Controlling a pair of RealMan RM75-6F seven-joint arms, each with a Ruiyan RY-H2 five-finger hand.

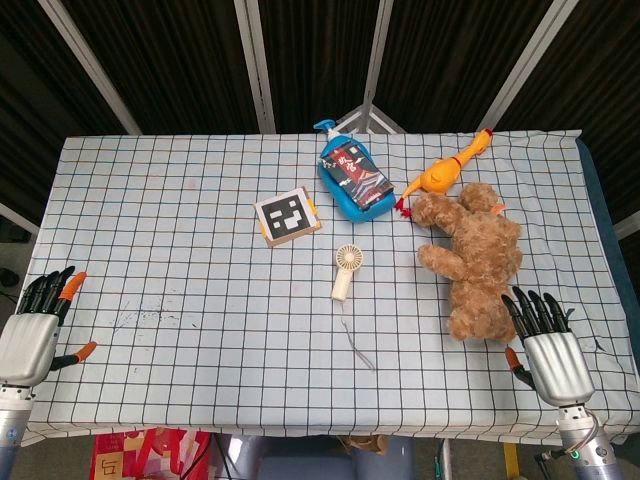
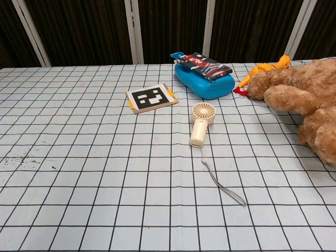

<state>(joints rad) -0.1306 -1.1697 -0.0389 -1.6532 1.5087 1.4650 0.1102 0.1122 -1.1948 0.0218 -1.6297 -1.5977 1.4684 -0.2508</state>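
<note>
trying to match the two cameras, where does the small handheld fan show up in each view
Head view: the handheld fan lies just right of centre, below the blue bottle, left of the teddy bear.
Chest view: the handheld fan lies right of centre in the middle distance, its cord trailing toward the camera.
Shared landmark: the marker card, up and left of the fan in both.

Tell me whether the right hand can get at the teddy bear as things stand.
Probably yes: the right hand lies open beside the teddy bear, its fingers nearly at the bear's lower end, with nothing between them.
</note>
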